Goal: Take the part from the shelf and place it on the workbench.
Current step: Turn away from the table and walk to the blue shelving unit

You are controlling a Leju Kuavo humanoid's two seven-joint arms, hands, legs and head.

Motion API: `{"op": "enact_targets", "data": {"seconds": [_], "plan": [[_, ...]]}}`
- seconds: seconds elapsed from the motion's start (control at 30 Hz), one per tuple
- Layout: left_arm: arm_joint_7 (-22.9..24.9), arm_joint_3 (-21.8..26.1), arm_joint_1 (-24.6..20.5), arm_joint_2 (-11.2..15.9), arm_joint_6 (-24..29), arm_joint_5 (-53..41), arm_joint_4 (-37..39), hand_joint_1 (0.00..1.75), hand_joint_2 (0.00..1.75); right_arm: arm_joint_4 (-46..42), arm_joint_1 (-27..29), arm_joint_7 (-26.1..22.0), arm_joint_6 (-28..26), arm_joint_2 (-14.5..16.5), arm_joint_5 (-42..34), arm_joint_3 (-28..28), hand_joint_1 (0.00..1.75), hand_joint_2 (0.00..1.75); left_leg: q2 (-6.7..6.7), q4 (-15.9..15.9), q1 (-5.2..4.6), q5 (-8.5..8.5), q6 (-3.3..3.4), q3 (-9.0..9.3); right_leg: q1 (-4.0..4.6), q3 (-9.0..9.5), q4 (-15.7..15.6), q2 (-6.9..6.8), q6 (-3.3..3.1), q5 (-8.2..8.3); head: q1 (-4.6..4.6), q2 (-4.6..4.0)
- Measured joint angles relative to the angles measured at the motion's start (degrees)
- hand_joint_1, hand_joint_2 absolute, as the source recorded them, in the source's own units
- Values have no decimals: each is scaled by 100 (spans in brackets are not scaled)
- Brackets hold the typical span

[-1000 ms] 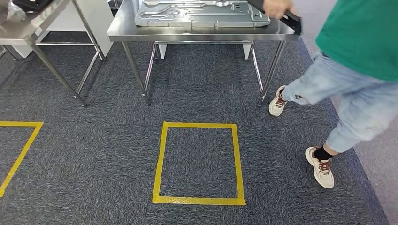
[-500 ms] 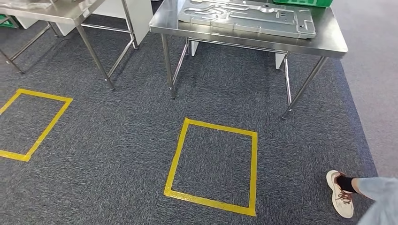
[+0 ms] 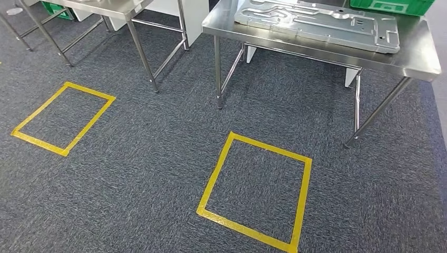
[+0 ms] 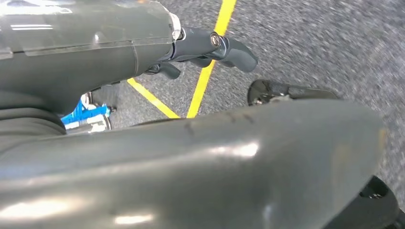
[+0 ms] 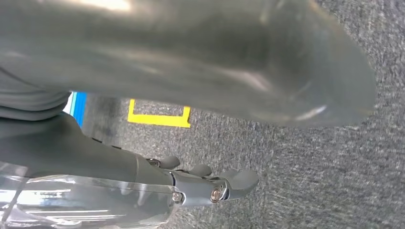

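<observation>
The carpet (image 3: 132, 174) is the largest thing here: dark grey, short-piled, speckled, covering the floor in the head view. Two squares of yellow tape lie on it, the nearer square (image 3: 256, 193) just in front of the right bench, the other square (image 3: 63, 118) well off to the left.

The bench (image 3: 421, 58) at upper right is polished steel, a flat reflective top on thin round legs with a cross rail. A second steel bench (image 3: 138, 47) of the same build stands beside it to the left, apart from it.

On the right bench lies the part (image 3: 321, 21), a large flat plate of dull silver metal, roughly rectangular, with raised ribs, curved channels and notched edges. It lies flat, covering most of the top. Behind it, at the bench's far right corner, a green plastic crate (image 3: 392, 5) touches or nearly touches the plate's far edge; which, I cannot tell.

The left hand (image 4: 210, 47) hangs over the carpet and a yellow tape line, dark smooth fingers gently curled, holding nothing. The right hand (image 5: 210, 183) likewise hangs above the carpet near a tape corner, grey fingers loosely bent and apart, nothing in them. Both hands hang well above the floor, well apart from the part on the bench.
</observation>
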Motion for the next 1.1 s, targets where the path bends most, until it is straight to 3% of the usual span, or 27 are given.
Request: {"op": "enact_targets", "data": {"seconds": [0.03,0.1,0.17,0.23,0.3,0.37,0.43,0.47,0.5,0.53,0.6,0.67,0.73,0.77,0.8,0.87,0.9,0.97,1.0,1.03,1.1], "plan": [[0,0,2,7,6,-1,0,0,0,0,-4,13,3,7,8,0,0,0,77,-411,8,214,1,220,-4,21,5,-65,19,-17,-1,0],[0,0,-11,20,12,-5,0,0,0,0,-10,19,4,20,20,0,0,0,266,-1165,-22,471,36,615,14,58,22,-182,77,-59,4,0],[0,0,-20,25,16,-8,0,0,0,0,-28,19,5,25,29,1,0,0,300,-1392,-57,490,96,709,42,80,29,-278,137,-81,13,0],[0,0,0,33,30,-7,0,0,0,0,-59,20,15,34,44,2,0,0,184,-1416,-48,521,168,692,30,107,24,-329,198,-97,14,0],[-7,0,9,40,61,-1,1,0,0,0,-71,23,28,50,76,2,0,0,76,-1462,-29,562,242,703,-1,37,238,-117,251,-281,21,0],[-15,0,-5,45,97,5,2,0,0,0,-59,39,38,59,123,3,0,0,-43,-1477,-26,591,287,699,-11,-271,899,198,272,-658,33,0],[-15,0,-4,49,119,11,2,0,0,1,-43,87,49,62,165,6,0,0,-186,-1473,-44,599,299,686,-7,-611,1550,307,271,-875,34,0],[-15,0,3,50,127,16,2,0,0,2,-38,112,52,66,186,9,0,0,-262,-1470,-53,599,300,689,-6,-674,1628,321,260,-822,34,0],[-13,0,10,52,143,21,2,0,0,3,-35,134,55,72,206,15,0,0,-342,-1467,-60,599,300,697,-4,-628,1475,339,239,-654,34,0],[-4,0,14,55,164,27,2,0,0,4,-34,153,56,80,229,24,0,0,-424,-1463,-65,598,298,708,-2,-490,1131,393,209,-414,34,0],[30,0,12,65,204,30,2,0,0,6,-32,202,51,93,262,43,0,0,-568,-1447,-66,598,276,697,-6,-178,377,707,139,-62,28,0],[81,0,12,80,227,16,2,0,0,8,-34,238,50,110,297,56,0,0,-697,-1437,-40,612,215,649,7,-67,68,912,102,7,25,0],[128,-2,39,111,248,-5,3,0,0,9,-41,231,52,133,327,63,0,0,-824,-1447,-14,633,133,612,8,-51,13,787,75,27,27,0],[144,-5,57,131,265,-11,4,0,0,9,-43,222,50,146,338,66,0,0,-772,-1414,-23,608,99,591,-4,-26,-29,709,47,43,23,0],[153,-10,68,150,285,-16,5,0,0,9,-37,212,44,158,343,68,0,0,-636,-1292,-34,525,71,530,-17,0,-71,619,13,58,11,0],[145,-22,63,186,313,-18,6,0,0,9,-19,201,15,170,347,69,0,0,-248,-712,-43,192,29,257,-11,35,-112,432,-36,65,-15,0],[129,-28,56,200,322,-18,6,0,0,9,-9,200,-8,170,346,69,0,0,-133,-321,-27,9,8,67,-2,38,-108,335,-48,58,-25,0],[78,-37,56,225,368,-26,6,0,0,9,3,193,-57,170,337,68,0,0,-46,143,6,-113,-32,-153,5,41,-94,152,-42,35,-27,0],[53,-39,61,236,411,-27,7,0,0,10,3,176,-65,170,331,68,0,0,-23,57,21,-11,-47,-101,1,46,-83,72,-31,20,-27,0],[30,-40,64,246,458,-20,7,0,0,9,2,147,-41,170,322,68,0,0,18,-249,32,171,-54,68,-4,58,-70,1,-14,0,-28,0],[-6,-41,54,259,489,9,5,0,0,9,-1,87,143,169,301,67,0,0,236,-1050,26,476,-32,504,6,91,-37,-118,41,-52,-27,0]]}}
